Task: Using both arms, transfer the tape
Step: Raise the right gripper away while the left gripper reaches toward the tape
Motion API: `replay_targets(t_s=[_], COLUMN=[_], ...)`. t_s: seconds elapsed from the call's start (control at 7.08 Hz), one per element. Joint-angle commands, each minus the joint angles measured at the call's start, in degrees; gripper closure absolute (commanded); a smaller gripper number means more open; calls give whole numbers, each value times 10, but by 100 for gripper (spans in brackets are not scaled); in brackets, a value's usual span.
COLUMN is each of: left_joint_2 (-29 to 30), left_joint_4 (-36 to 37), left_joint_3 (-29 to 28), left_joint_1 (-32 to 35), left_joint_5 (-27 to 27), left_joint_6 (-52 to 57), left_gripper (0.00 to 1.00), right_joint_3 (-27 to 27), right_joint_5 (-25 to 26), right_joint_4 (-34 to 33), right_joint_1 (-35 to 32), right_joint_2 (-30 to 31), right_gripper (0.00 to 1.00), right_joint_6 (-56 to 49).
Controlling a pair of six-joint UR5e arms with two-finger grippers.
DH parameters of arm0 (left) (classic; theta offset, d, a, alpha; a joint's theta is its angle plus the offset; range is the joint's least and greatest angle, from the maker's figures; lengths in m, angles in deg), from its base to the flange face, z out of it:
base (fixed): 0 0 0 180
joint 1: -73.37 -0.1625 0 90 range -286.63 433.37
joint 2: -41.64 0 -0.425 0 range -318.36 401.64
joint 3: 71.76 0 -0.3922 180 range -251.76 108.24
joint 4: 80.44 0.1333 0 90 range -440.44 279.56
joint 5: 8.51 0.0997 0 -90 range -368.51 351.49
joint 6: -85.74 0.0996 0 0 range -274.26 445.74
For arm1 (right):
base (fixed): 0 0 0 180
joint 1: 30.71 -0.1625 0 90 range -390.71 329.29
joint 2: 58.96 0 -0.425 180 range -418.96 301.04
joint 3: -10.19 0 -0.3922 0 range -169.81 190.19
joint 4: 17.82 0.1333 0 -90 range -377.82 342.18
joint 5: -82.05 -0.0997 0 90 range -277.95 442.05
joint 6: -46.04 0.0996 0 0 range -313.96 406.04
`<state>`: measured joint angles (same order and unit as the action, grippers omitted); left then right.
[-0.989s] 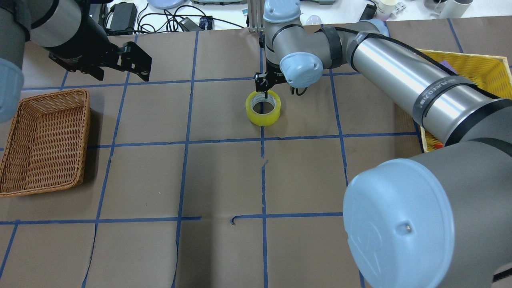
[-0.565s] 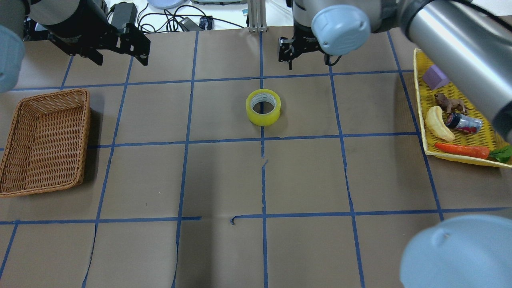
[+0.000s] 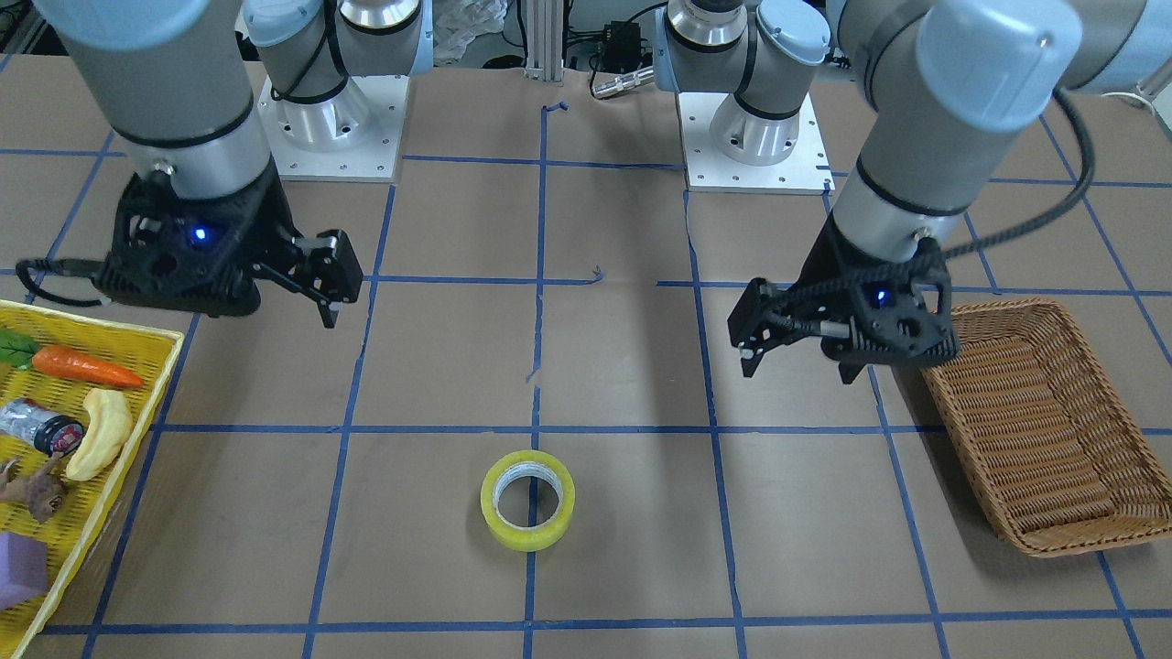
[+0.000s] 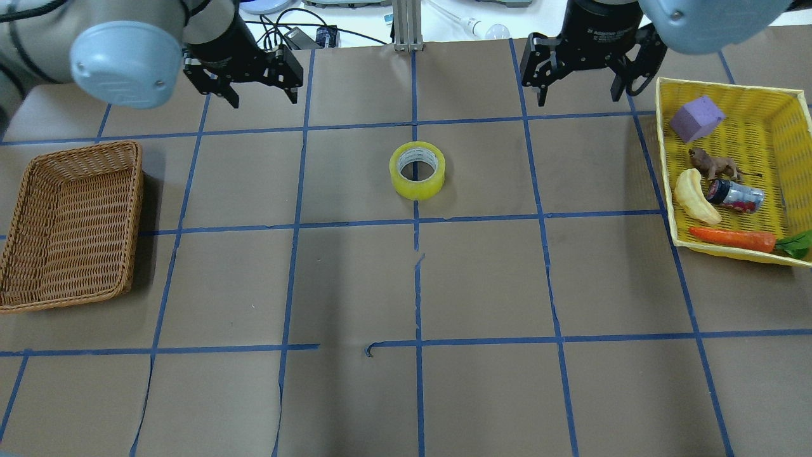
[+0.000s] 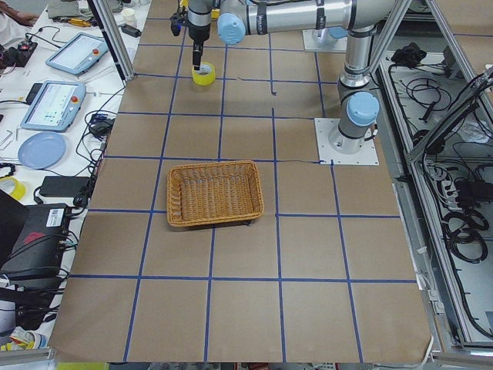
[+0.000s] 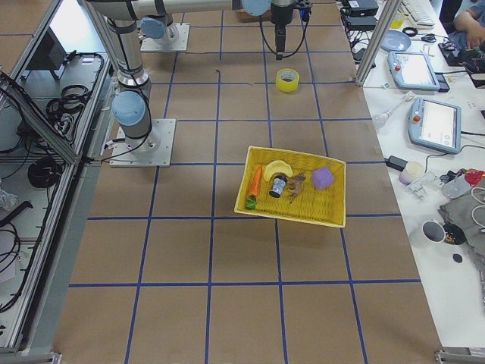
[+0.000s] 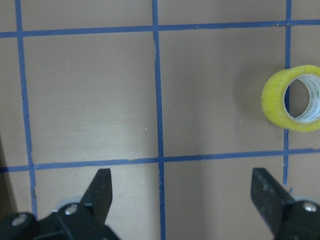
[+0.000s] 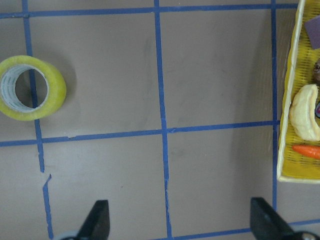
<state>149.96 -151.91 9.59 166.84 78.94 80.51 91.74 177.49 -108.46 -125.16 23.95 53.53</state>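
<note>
The yellow tape roll (image 4: pixel 417 170) lies flat on the brown table paper, on a blue grid line near the middle; it also shows in the front view (image 3: pixel 528 501). My left gripper (image 4: pixel 263 95) hovers open and empty, behind and to the left of the roll. In the left wrist view the tape (image 7: pixel 295 99) sits at the right edge, apart from the open fingers (image 7: pixel 102 187). My right gripper (image 4: pixel 578 92) hovers open and empty, behind and to the right of the roll. In the right wrist view the tape (image 8: pixel 31 87) is at the far left.
A brown wicker basket (image 4: pixel 70 225) stands at the table's left. A yellow mesh tray (image 4: pixel 761 127) at the right holds a purple block (image 4: pixel 696 119), a toy animal, a banana (image 4: pixel 694 195), a can and a carrot (image 4: pixel 733 238). Cables and devices lie beyond the far edge.
My right gripper has let go of the tape, risen and drawn back toward the yellow tray. My left gripper has shifted right, nearer the middle. The tape has stayed in place.
</note>
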Motion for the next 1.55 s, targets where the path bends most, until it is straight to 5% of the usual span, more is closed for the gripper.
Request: replay_targets(t_s=[0.0, 0.28, 0.85, 1.41], left_joint_2=[103, 152, 179, 196], left_joint_4=[20, 141, 152, 167], left_joint_3=[-52, -1, 5, 3], left_joint_1=[62, 70, 105, 109], left_joint_5=[8, 0, 1, -1], left_joint_6=[-60, -52, -62, -65], left_gripper=[0, 0, 0, 11], right_joint_3=[31, 25, 5, -4], right_joint_5=[2, -3, -4, -32], right_joint_4=[-16, -22, -21, -12], right_joint_1=[3, 8, 37, 65], right_joint_2=[31, 29, 29, 31], right_gripper=[0, 0, 0, 0], right_joint_6=[-5, -7, -12, -47])
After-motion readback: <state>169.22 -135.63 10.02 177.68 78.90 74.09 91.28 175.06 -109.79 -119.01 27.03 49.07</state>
